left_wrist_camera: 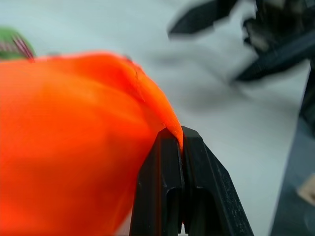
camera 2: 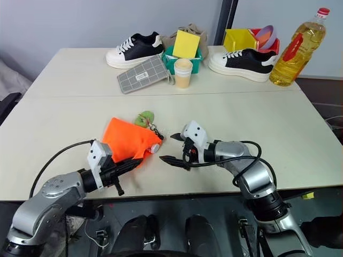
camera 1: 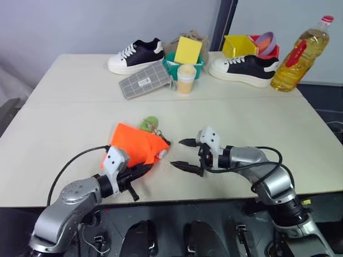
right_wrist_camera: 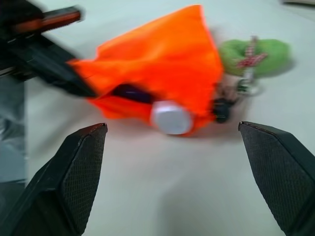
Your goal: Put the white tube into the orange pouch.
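Cream tabletop point(camera 1: 64, 107), seam across its middle, grey wall behind. Orange pouch point(camera 1: 136, 143) lies near front edge; white tube point(right_wrist_camera: 171, 117) sits in its mouth, cap end poking out. Left end effector point(left_wrist_camera: 181, 147) clamped on pouch fabric. Right end effector point(camera 1: 185, 154) just beside pouch, fingers wide apart, empty. Far side: two sneakers point(camera 1: 135, 54), grey checked case point(camera 1: 143, 80), paper cup point(camera 1: 186, 78), oil bottle point(camera 1: 300, 53).

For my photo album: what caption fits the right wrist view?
Open right gripper facing the white tube's cap poking from the bright orange fabric pouch, pinched by the left gripper.
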`<action>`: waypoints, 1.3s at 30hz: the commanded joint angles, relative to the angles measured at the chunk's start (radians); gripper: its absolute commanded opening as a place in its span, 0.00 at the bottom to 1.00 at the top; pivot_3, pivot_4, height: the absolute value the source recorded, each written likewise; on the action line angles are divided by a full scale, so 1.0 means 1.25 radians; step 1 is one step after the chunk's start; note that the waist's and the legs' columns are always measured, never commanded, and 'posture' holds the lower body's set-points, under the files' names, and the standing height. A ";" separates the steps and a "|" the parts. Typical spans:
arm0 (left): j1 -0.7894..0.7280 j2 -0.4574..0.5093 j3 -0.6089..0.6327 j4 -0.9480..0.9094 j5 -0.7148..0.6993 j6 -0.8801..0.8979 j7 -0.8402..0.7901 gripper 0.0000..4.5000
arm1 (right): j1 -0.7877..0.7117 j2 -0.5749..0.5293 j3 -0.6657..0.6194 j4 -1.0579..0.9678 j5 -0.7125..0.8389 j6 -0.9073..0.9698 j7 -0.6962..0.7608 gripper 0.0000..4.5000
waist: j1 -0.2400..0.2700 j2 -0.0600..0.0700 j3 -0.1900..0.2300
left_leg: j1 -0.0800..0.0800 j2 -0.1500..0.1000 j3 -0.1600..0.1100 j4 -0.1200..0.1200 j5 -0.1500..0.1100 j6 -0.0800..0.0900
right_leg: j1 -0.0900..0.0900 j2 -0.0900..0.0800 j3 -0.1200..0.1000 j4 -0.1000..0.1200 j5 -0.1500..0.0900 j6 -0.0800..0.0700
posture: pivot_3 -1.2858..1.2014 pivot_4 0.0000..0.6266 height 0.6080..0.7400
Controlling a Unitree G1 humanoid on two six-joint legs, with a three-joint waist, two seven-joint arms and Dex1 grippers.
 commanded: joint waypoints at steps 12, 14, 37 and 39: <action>0.090 0.095 0.141 -0.030 -0.097 0.030 -0.093 0.12 | -0.157 0.172 -0.012 0.221 -0.063 -0.057 -0.160 1.00 | -0.003 0.000 0.000 | 0.000 -0.001 0.001 -0.008 0.002 -0.004 | -0.003 -0.002 0.000 -0.002 -0.001 -0.002 | 0.52 0.24 1.00; 0.090 0.096 0.147 -0.032 -0.107 0.032 -0.094 0.28 | -0.174 0.192 -0.011 0.254 -0.076 -0.063 -0.178 1.00 | -0.005 0.000 0.000 | 0.000 -0.001 0.001 -0.009 0.003 -0.005 | -0.001 -0.002 0.000 -0.002 -0.001 -0.002 | 0.52 0.24 1.00; 0.051 0.023 0.181 -0.002 -0.099 -0.020 -0.024 0.72 | -0.267 0.340 0.004 0.538 -0.175 -0.163 -0.251 0.11 | -0.018 0.000 0.000 | 0.001 -0.001 0.001 -0.009 0.007 -0.010 | 0.000 0.001 0.000 0.001 0.001 0.001 | 0.52 0.24 1.00; 0.041 0.011 0.173 0.004 -0.088 -0.030 -0.018 0.72 | -0.250 0.325 -0.001 0.509 -0.184 -0.177 -0.256 0.01 | -0.016 0.000 0.000 | 0.001 -0.001 0.001 -0.009 0.007 -0.011 | 0.000 0.001 0.000 0.001 0.001 0.001 | 0.52 0.24 1.00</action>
